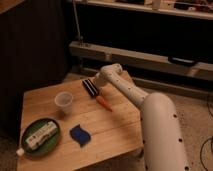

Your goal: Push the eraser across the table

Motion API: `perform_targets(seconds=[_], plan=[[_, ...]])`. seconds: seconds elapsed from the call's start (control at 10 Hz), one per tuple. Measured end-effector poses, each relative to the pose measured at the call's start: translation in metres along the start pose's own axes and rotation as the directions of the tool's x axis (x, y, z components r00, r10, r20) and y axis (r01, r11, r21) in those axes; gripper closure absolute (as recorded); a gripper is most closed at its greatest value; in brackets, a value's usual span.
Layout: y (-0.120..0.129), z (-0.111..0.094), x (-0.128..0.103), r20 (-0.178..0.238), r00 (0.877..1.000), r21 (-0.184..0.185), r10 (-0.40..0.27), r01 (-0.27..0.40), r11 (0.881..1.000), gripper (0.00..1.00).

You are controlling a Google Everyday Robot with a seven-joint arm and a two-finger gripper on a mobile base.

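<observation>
My gripper (90,87), a black oblong block with a pale lengthwise stripe, is near the far edge of the light wooden table (115,130). My gripper (99,83) is at the end of the white arm, low over the table and right at the orange marker's back end. The thin orange marker (104,103) lies just in front of the gripper.
A clear plastic cup (63,100) stands left of the gripper. A blue wavy sponge (80,134) lies near the front. A green bowl (30,149) holding a white bottle (41,133) sits at the front left corner. A dark cabinet stands behind the table.
</observation>
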Motion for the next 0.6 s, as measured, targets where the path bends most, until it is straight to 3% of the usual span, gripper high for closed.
perform_targets(seconds=[0.3,0.4,0.6], plan=[[-0.011,0.001,-0.055,0.049,0.989,-0.001,-0.137,0.137,0.991,1.0],[-0.016,0.005,-0.079,0.073,0.977,-0.001,-0.201,0.201,0.98,1.0],[-0.018,0.009,-0.099,0.099,0.961,-0.012,-0.259,0.261,0.965,1.0]])
